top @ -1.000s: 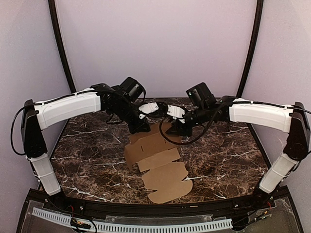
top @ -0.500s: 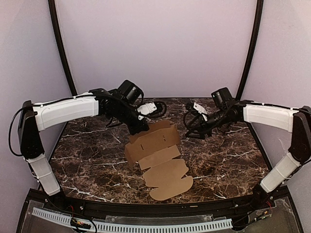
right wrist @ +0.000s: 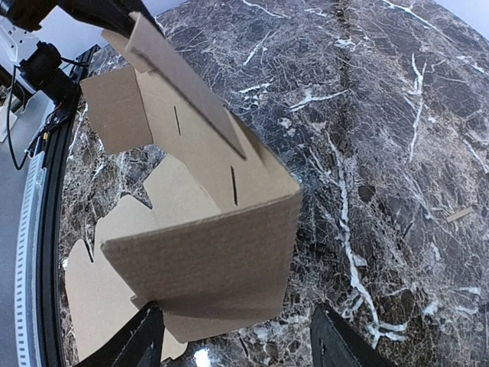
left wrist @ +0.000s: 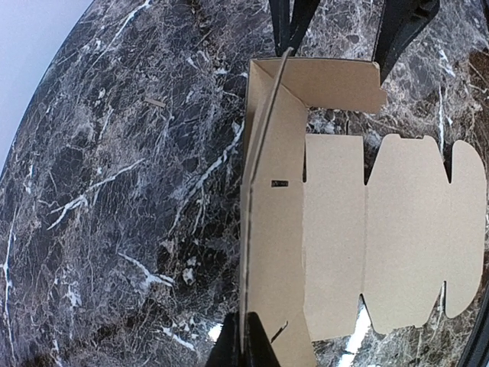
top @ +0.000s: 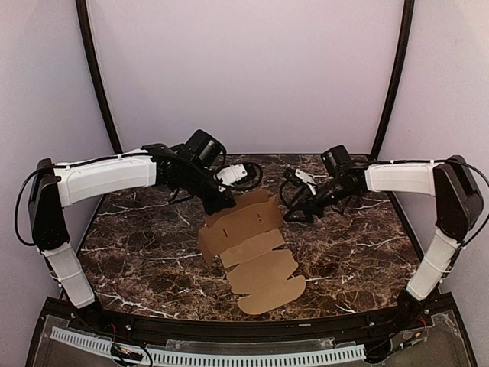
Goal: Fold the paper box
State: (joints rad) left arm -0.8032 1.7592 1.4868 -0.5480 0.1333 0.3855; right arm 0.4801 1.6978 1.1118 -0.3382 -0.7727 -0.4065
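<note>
The left gripper (top: 220, 205) is clenched on the upright far-left panel of the paper box (top: 256, 256) — only the near panels of the sheet lie low toward the marble table (top: 359, 252). Just right of the box's raised end flap, the right gripper (top: 295, 213) hangs released — its 2 fingers spread, the flap just before them.

**Count of items on the bench.** One cardboard sheet (top: 252, 245) at the centre, with two short slits (right wrist: 234, 186) in its raised panel. One dark marble-patterned table (top: 344, 252). Two arms: the left arm (top: 107, 172) and the right arm (top: 405, 177). Two grippers, the left gripper (top: 220, 205) and the right gripper (top: 296, 214), with two fingers each. Two black poles at the far side, one left (top: 95, 76) and one right (top: 396, 76). One white slotted strip (top: 229, 357) along the near edge.
</note>
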